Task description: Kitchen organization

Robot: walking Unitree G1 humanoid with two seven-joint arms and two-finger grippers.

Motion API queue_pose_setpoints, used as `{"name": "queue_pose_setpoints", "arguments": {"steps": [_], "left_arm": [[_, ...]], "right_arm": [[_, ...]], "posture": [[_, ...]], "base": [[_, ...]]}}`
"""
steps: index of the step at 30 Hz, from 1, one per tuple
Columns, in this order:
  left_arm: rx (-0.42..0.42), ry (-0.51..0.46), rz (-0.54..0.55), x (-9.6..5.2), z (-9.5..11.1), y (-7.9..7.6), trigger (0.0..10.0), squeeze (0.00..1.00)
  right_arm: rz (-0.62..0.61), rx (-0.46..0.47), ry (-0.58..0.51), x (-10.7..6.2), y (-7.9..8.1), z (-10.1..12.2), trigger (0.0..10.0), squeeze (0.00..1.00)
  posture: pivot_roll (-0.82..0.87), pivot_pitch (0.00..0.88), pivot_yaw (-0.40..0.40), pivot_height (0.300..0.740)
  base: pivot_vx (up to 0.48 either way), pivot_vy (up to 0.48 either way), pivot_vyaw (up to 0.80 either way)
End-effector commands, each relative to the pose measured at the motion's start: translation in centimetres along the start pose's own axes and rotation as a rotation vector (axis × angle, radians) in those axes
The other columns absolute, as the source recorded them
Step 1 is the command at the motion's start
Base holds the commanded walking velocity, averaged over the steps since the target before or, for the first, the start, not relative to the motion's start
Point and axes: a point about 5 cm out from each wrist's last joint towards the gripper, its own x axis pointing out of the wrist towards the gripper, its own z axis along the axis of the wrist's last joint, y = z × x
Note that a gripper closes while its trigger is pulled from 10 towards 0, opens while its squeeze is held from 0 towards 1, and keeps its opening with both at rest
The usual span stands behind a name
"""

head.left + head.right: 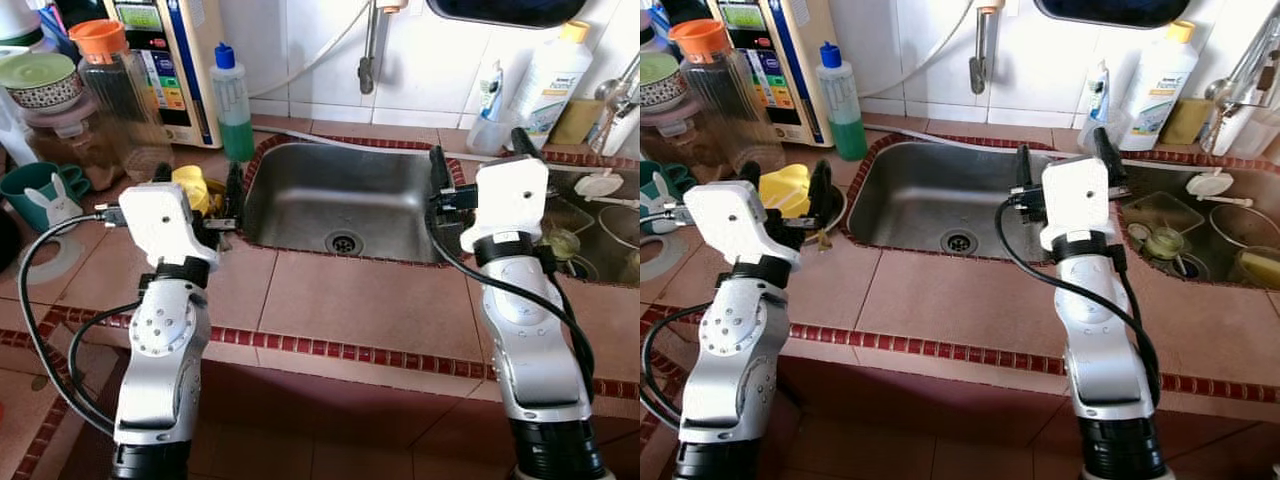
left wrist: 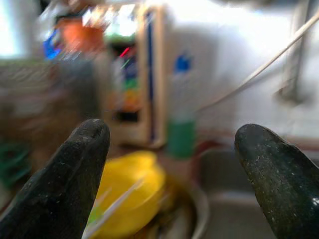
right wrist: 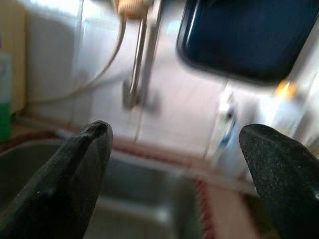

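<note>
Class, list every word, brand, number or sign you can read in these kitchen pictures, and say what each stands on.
None can be read for certain.
White bottle: green and blue label print, too blurred.
Tall white appliance: coloured panel and stickers, too small.
Green soap bottle: no legible label.
Small tube: blue markings, unreadable.

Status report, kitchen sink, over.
Left gripper open at yellow item in bowl. Right gripper open over sink edge. Sink empty, nothing held.
</note>
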Motion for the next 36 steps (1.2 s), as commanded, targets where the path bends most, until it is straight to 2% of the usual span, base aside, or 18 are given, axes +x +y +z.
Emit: {"name": "queue_pose_setpoints", "arguments": {"steps": [1, 3, 4, 5, 6, 7, 8, 14, 18, 23, 25, 30, 34, 35, 36], "left_arm": [[0.035, 0.045, 0.044, -0.2, -0.9, 1.0, 10.0, 1.0], [0.066, 0.07, 0.074, -0.3, -1.4, 1.5, 10.0, 1.0], [0.066, 0.07, 0.074, -0.3, -1.4, 1.5, 10.0, 1.0], [0.087, 0.081, 0.087, -0.3, -1.7, 1.8, 10.0, 1.0], [0.087, 0.081, 0.087, -0.3, -1.7, 1.8, 10.0, 1.0], [0.102, 0.094, 0.091, -0.2, -1.9, 1.9, 10.0, 0.38], [0.114, 0.113, 0.11, -0.1, -2.3, 2.3, 10.0, 0.0], [0.147, 0.137, 0.134, 0.9, -3.0, 3.5, 10.0, 0.0], [0.169, 0.158, 0.128, 1.6, -3.6, 3.6, 10.0, 0.0], [0.168, 0.171, 0.116, 2.2, -4.0, 3.6, 10.0, 0.0], [0.189, 0.214, 0.098, 2.7, -4.6, 3.7, 10.0, 0.0], [0.215, 0.201, 0.056, 2.9, -4.5, 3.8, 10.0, 0.0], [0.206, 0.215, 0.034, 2.9, -4.8, 3.7, 10.0, 0.0], [0.199, 0.224, 0.018, 3.0, -5.0, 3.6, 7.4, 0.0], [0.189, 0.225, -0.005, 3.0, -5.0, 3.4, 3.5, 0.0]], "right_arm": [[0.034, 0.065, 0.049, -0.1, 0.2, -0.7, 10.0, 1.0], [0.104, 0.127, 0.075, -0.3, 1.2, -1.0, 10.0, 1.0], [0.104, 0.127, 0.075, -0.3, 1.2, -1.0, 10.0, 1.0], [0.178, 0.176, 0.097, -0.7, 2.3, -1.1, 10.0, 1.0], [0.178, 0.176, 0.097, -0.7, 2.3, -1.1, 10.0, 1.0], [0.211, 0.196, 0.111, -0.9, 2.8, -1.1, 10.0, 0.89], [0.246, 0.223, 0.121, -1.3, 3.4, -1.1, 10.0, 0.0], [0.368, 0.295, 0.159, -2.4, 4.7, -0.9, 10.0, 0.0], [0.434, 0.325, 0.19, -3.1, 5.1, -0.7, 10.0, 0.0], [0.457, 0.336, 0.204, -3.6, 5.2, -0.4, 10.0, 0.0], [0.469, 0.339, 0.216, -3.8, 5.3, -0.4, 10.0, 0.0], [0.47, 0.336, 0.228, -4.0, 5.2, -0.4, 10.0, 0.0], [0.472, 0.335, 0.233, -4.0, 5.2, -0.4, 10.0, 0.0], [0.475, 0.336, 0.235, -4.1, 5.3, -0.4, 10.0, 0.0], [0.476, 0.336, 0.237, -4.1, 5.3, -0.4, 10.0, 0.0]], "posture": [[-0.01, 0.067, 0.026, 0.74], [-0.01, 0.071, 0.022, 0.74], [-0.01, 0.071, 0.022, 0.74], [-0.01, 0.074, 0.02, 0.74], [-0.01, 0.074, 0.02, 0.74], [-0.01, 0.077, 0.019, 0.74], [-0.02, 0.082, 0.018, 0.74], [-0.03, 0.095, 0.018, 0.74], [-0.04, 0.106, 0.018, 0.74], [-0.05, 0.12, 0.018, 0.74], [-0.06, 0.123, 0.02, 0.74], [-0.05, 0.13, 0.021, 0.74], [-0.05, 0.132, 0.023, 0.74], [-0.05, 0.132, 0.024, 0.74], [-0.05, 0.132, 0.024, 0.74]], "base": [[0.0, 0.0, 0.0], [0.0, 0.0, 0.0], [0.0, 0.0, 0.0], [0.0, 0.0, 0.0], [0.0, 0.0, 0.0], [0.0, 0.0, 0.0], [0.0, 0.0, 0.0], [0.0, 0.0, 0.0], [0.0, 0.0, 0.0], [0.0, 0.0, 0.0], [0.0, 0.0, 0.0], [0.0, 0.0, 0.0], [0.0, 0.0, 0.0], [0.0, 0.0, 0.0], [0.0, 0.0, 0.0]]}}
